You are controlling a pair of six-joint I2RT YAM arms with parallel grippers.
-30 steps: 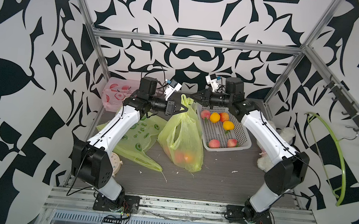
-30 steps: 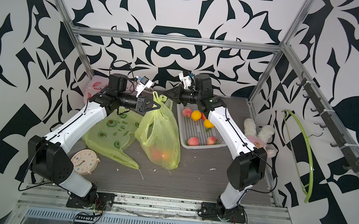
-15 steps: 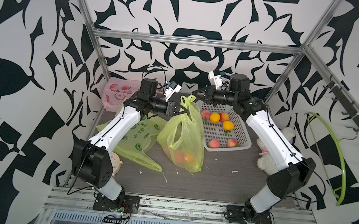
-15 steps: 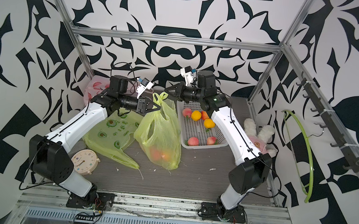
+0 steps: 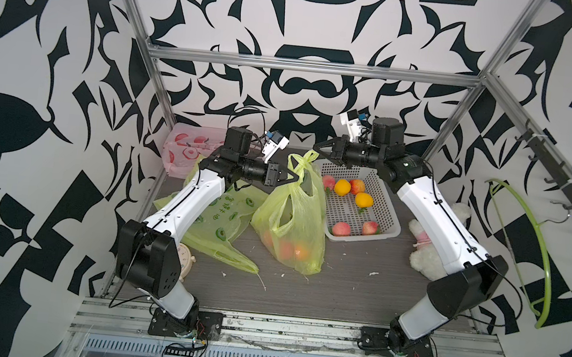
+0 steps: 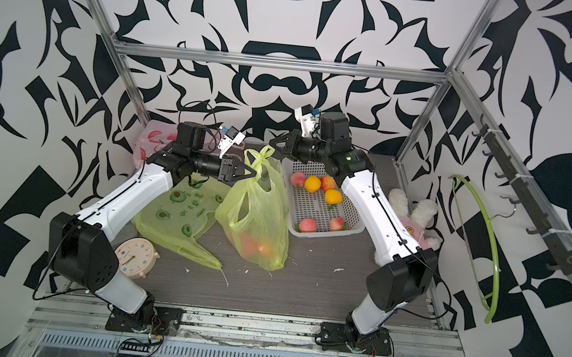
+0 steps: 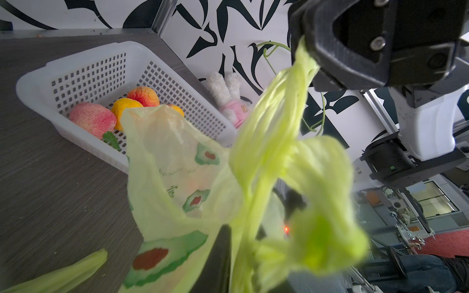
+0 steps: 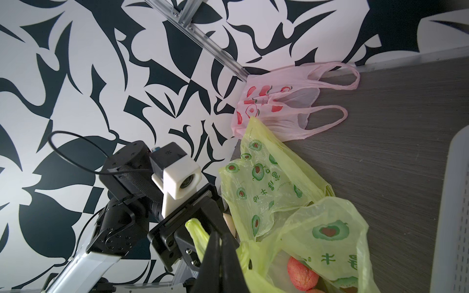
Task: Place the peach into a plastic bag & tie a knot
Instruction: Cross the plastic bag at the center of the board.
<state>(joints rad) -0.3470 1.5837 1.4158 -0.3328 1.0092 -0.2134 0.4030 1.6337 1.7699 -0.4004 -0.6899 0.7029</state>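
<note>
The peach (image 8: pixel 302 274) lies at the bottom of the yellow-green plastic bag (image 5: pixel 291 216), beside an orange fruit (image 5: pixel 300 253). The bag stands upright near the middle of the table (image 5: pixel 338 282). Its handles (image 7: pixel 279 109) are drawn up and twisted into a loose loop, as the left wrist view shows. The right gripper (image 5: pixel 316 147) is above the bag's top, its jaws pressed together on one handle strand that runs taut up into them. The left gripper (image 5: pixel 290 178) is at the bag's upper edge on the other side. Its jaws are slightly parted, and in the right wrist view a strip of handle runs between them. Just beside the bag, on the right arm's side, a white perforated basket (image 5: pixel 346 211) holds four other peaches (image 5: pixel 341 228) and two oranges (image 5: pixel 342 187). On the left arm's side a second green bag (image 5: pixel 222 216) lies flat, partly under that arm, with a pink bag (image 5: pixel 186 147) in the back corner behind it. A small clock (image 6: pixel 135 256) sits by the left arm's base. A plush rabbit (image 6: pixel 414 218) and a green hanger (image 5: pixel 537 320) are beyond the right arm.
</note>
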